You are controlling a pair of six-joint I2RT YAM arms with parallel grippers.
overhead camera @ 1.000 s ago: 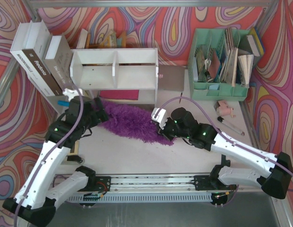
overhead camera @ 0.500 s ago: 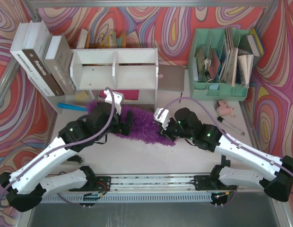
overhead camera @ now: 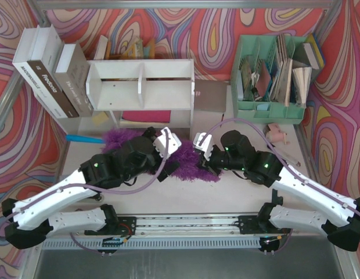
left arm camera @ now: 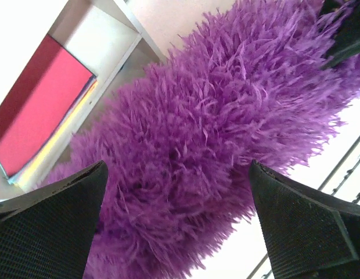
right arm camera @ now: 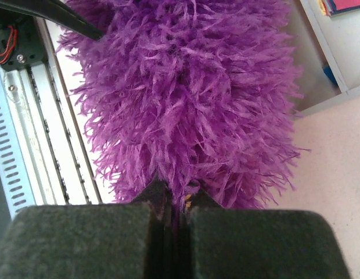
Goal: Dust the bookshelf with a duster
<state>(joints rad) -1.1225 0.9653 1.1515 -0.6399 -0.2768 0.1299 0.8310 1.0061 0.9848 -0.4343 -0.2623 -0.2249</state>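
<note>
One duster (overhead camera: 189, 167) is held up off the table (overhead camera: 226, 189) just in front of one white bookshelf (overhead camera: 142, 87). Its purple head runs from back-left to front-right, and its one blue handle (overhead camera: 84, 139) points left, toward the foot of three leaning books (overhead camera: 49, 81). The bookshelf has two tiers. The upper tier is split by one divider into two compartments, and the lower holds one red folder (left arm camera: 40, 110). Two arms meet over the duster head. The left gripper (left arm camera: 177, 192) hangs above the middle of the head with its two fingers (left arm camera: 49, 235) spread wide, one on each side of the fluff. Whether they touch it cannot be told. The right gripper (right arm camera: 171, 216) sits at the front-right end of the head with its two fingers pressed together, and purple strands are pinched in the seam between them. To the right, well apart from the duster, stands one mint-green organizer (overhead camera: 272, 110) with three front pockets stuffed with papers. Near its base lie one pink item (overhead camera: 277, 135) and one pen (overhead camera: 283, 154). One grey board (overhead camera: 210, 96) lies just beside the right wall of the bookshelf.
</note>
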